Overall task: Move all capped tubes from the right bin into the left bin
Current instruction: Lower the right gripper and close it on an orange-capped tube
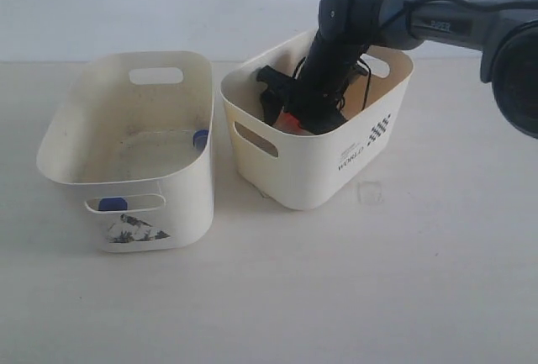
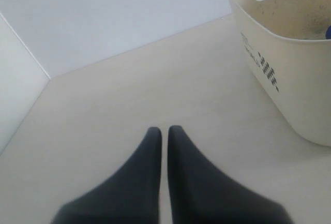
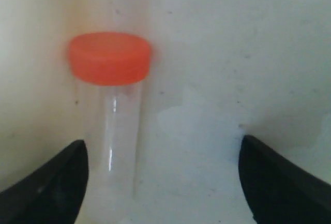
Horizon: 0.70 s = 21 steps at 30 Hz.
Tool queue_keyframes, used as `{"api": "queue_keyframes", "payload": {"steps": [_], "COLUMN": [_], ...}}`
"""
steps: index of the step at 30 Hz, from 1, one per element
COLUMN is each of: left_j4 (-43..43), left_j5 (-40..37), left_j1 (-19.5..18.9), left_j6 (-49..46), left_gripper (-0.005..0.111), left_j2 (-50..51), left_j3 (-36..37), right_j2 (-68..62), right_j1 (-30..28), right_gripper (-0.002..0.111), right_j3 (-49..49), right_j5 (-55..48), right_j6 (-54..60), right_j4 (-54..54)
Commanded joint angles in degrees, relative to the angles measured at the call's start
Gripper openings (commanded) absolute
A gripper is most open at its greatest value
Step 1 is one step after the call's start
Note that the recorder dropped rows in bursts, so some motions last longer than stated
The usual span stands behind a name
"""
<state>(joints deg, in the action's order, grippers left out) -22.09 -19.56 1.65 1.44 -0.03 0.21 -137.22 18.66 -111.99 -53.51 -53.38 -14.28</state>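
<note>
The pale surface (image 1: 336, 297) holds everything. The dark right arm (image 1: 437, 19) comes in from the side and bends down into the right bin (image 1: 336, 181). This is the cream tub with "WORLD" printed on it. The left bin (image 1: 181, 221) stands just beside it. It is a cream tub with a grey-and-white mountain sticker under its front slot.

The left hand (image 2: 164, 131) hangs over a bare part of the surface. Its two black fingers are pressed close with only a thin line between them, and it has nothing in it.

The right hand (image 3: 163, 182) is down inside the right bin. Its fingers are spread wide apart and it has hold of nothing. A clear tube (image 3: 111, 131) lies on the bin's floor between the fingers, very close to one of them. I cannot tell if they touch. The tube has an orange cap (image 3: 109, 58).

One blue cap (image 1: 200, 138) sits inside the left bin by the wall next to the right bin. Another blue cap (image 1: 112, 204) peeks through the front slot.
</note>
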Motion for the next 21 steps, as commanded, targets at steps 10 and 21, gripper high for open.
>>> {"api": "queue_keyframes", "payload": {"steps": [10, 21], "left_j4": [0.16, 0.16], "left_j5": [0.3, 0.3], "left_j1": [0.24, 0.24], "left_j6": [0.54, 0.54], "left_gripper": [0.004, 0.004], "left_j2": [0.03, 0.03], "left_j3": [-0.21, -0.21], "right_j2": [-5.34, -5.34], "right_j1": [-0.38, -0.38], "right_gripper": [0.075, 0.075], "right_j3": [0.02, 0.02], "right_j5": [-0.69, -0.8], "right_j6": [-1.69, -1.89], "right_j4": [-0.52, -1.32]}}
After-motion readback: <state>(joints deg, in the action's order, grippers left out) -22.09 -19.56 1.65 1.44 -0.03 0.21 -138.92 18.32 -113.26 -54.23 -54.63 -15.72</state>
